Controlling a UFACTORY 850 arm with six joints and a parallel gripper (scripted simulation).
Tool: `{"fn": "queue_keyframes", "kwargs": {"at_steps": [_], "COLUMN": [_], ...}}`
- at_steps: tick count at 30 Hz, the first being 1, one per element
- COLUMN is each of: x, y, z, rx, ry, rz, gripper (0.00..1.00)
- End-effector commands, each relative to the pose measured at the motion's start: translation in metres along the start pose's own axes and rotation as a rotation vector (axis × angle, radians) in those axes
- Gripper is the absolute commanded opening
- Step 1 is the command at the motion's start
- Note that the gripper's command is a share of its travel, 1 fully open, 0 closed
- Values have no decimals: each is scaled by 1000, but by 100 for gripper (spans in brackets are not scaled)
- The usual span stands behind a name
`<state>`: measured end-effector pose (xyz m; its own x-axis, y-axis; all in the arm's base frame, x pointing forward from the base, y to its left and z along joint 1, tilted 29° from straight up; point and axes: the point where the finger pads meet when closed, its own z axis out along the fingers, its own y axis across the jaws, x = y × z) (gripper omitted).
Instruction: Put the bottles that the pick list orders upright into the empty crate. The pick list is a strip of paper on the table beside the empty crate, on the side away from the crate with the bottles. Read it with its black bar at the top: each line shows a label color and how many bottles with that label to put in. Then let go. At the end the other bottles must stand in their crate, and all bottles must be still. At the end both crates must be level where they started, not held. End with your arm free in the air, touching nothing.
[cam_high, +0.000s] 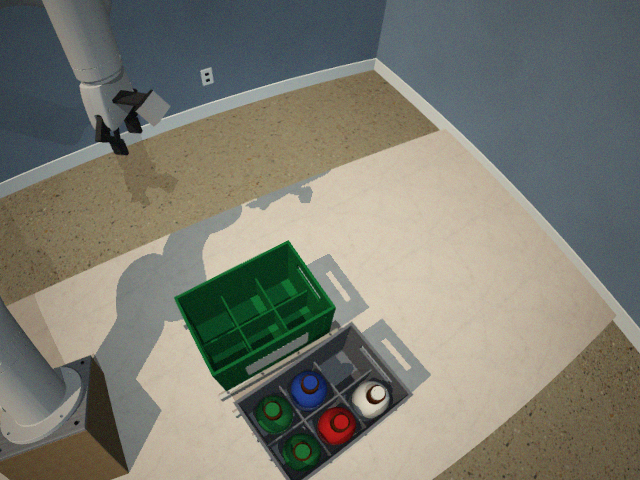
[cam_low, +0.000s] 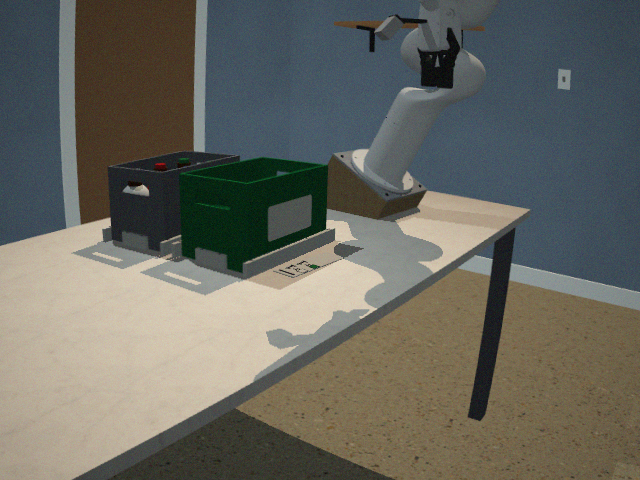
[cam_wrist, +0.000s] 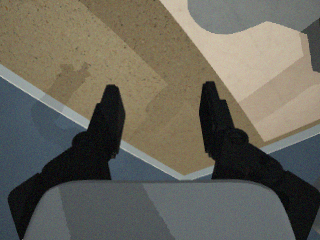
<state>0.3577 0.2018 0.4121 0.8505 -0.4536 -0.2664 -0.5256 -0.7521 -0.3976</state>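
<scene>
- Five bottles standing upright in the grey crate at the near right of the table: two green-label bottles, a blue bottle, a red bottle and a white bottle
- Green crate just beside it on the far-left side, all six cells unfilled
- Pick list flat on the table against the green crate's outer side; a green mark visible, lines too small to read
- Likely rigid and smooth, moderately heavy, prone to tip if bumped; best taken at the neck just under the cap, from straight above, since the dividers block the body
- Gripper high over the floor at the far left, beyond the table edge, well apart from every bottle
- Fingers partly spread, nothing between them
</scene>
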Motion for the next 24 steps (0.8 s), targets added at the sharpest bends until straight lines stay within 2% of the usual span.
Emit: {"fn": "queue_keyframes", "kwargs": {"at_steps": [1, 9, 24], "x": [0, 0, 47], "y": [-1, -1, -12], "z": [-1, -1, 43], "rx": [1, 1, -1], "ry": [1, 1, 2], "rz": [-1, -1, -409], "gripper": [65, 65, 65]}}
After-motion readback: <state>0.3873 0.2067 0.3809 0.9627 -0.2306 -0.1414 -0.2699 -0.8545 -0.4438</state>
